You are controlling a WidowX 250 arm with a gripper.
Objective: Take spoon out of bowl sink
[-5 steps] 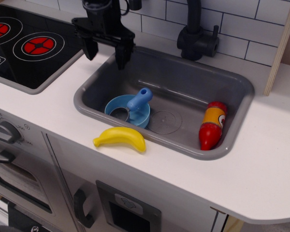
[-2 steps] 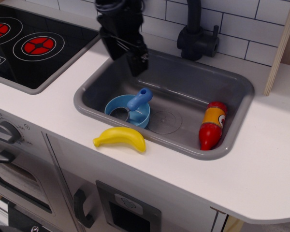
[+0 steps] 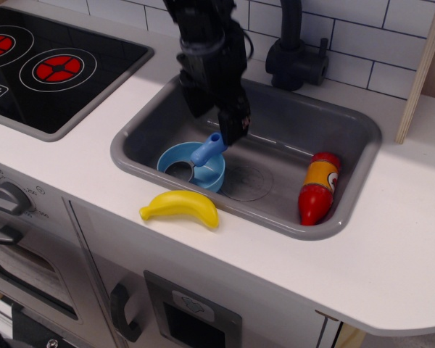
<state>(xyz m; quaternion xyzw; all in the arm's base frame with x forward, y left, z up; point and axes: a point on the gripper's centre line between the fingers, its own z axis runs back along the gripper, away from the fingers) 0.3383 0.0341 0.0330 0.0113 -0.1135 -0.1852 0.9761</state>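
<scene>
The spoon [image 3: 207, 151] has a thick blue handle that sticks up and to the right. Its grey head rests in the light-blue bowl [image 3: 170, 154]. The bowl sits at the front left of the grey sink [image 3: 290, 134]. My black gripper [image 3: 217, 119] hangs in the sink just above the tip of the spoon's handle. Its jaws are open, one finger [image 3: 196, 104] to the back left and one finger [image 3: 235, 127] right next to the handle tip. It holds nothing.
A yellow banana [image 3: 180, 206] lies on the white counter in front of the sink. A red-yellow bottle [image 3: 319, 187] lies at the sink's right end. A black faucet [image 3: 293, 54] stands behind the sink. A stove top [image 3: 47, 65] is at the left.
My gripper has moved right and down from the sink's back-left rim into the basin, and now hangs just over the spoon's handle. The spoon, bowl, banana and bottle have not moved.
</scene>
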